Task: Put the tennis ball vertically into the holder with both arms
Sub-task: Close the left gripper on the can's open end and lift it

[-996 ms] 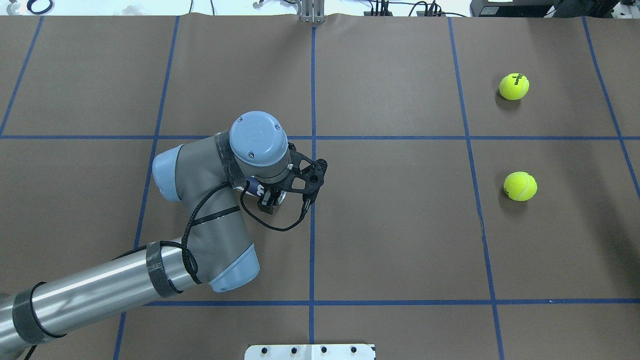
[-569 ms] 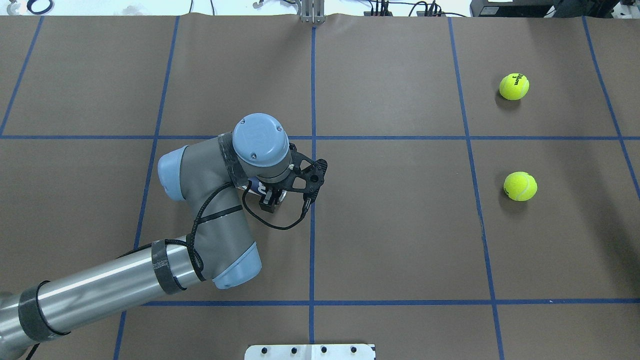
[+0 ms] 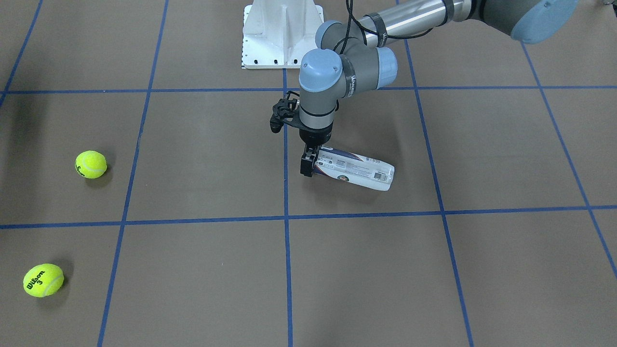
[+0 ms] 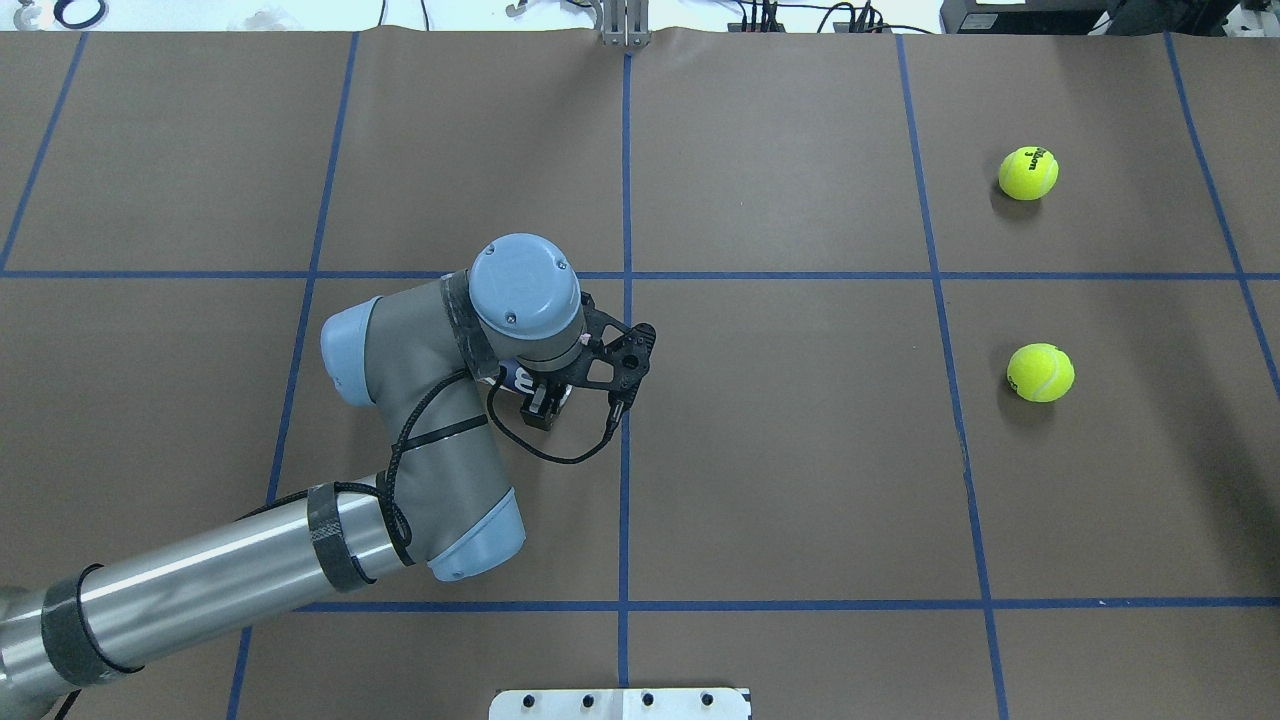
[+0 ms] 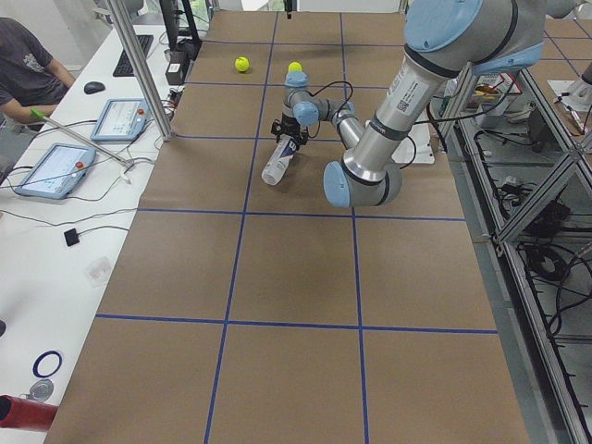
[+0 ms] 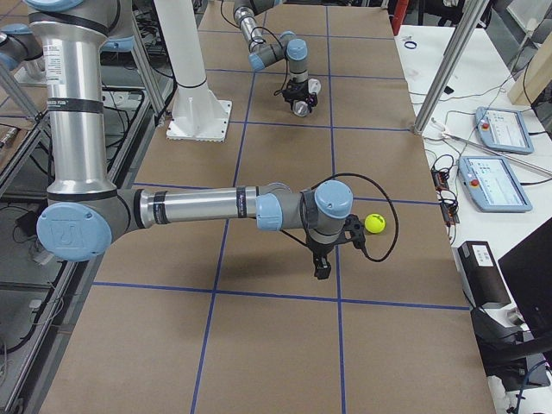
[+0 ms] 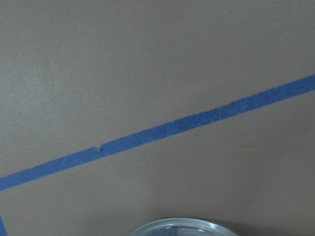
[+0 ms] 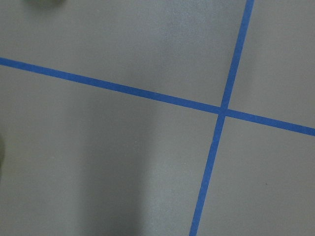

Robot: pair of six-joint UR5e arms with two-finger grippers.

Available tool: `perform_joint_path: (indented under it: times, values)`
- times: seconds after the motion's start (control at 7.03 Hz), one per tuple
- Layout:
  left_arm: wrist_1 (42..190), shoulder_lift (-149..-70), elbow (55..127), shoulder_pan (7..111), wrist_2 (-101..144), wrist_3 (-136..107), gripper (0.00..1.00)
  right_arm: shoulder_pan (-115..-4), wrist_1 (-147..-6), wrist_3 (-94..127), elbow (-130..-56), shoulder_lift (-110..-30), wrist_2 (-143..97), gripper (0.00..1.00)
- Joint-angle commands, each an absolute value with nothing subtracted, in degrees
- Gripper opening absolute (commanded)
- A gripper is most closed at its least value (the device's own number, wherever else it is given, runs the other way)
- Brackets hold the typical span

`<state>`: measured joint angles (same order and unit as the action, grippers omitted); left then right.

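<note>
The holder [image 3: 356, 171], a clear can with a navy-and-white label, lies nearly flat and slightly tilted near the table's middle. My left gripper [image 3: 308, 165] points down and is open at the rim of its open end. From overhead the wrist hides most of the holder [image 4: 517, 377], and the left gripper [image 4: 540, 406] shows just below the wrist. The clear rim [image 7: 182, 226] shows at the bottom of the left wrist view. Two yellow tennis balls [image 4: 1028, 173] [image 4: 1040, 372] lie far to the right. My right gripper [image 6: 321, 267] hangs above the table near one ball [image 6: 373, 223]; I cannot tell whether it is open or shut.
The white pedestal base [image 3: 282, 33] stands at the robot's edge of the table. Blue tape lines [image 4: 626, 300] divide the brown table cover. An operator [image 5: 23, 69] sits at a side bench with tablets [image 5: 54, 168].
My left arm's wrist and elbow have moved slightly down, with the holder still at the gripper. The balls have not moved.
</note>
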<state>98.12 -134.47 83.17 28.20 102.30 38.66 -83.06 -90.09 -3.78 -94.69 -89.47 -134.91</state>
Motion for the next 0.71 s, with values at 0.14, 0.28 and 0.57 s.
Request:
perform_joint_path:
  times: [0.14, 0.28, 0.57]
  values:
    - [99.76, -134.39, 82.09, 27.77, 102.3, 37.09, 0.99, -83.06, -90.09, -3.78, -94.4, -89.47, -134.91, 0.99]
    - [99.76, -134.47, 82.18, 27.77, 102.3, 37.09, 0.98, -83.06, -90.09, -3.78, -94.39, -89.47, -134.91, 0.99]
    - [99.76, -134.47, 82.09, 27.77, 102.3, 37.09, 0.9, -83.06, -90.09, -3.78, -94.39, -89.47, -134.91, 0.99]
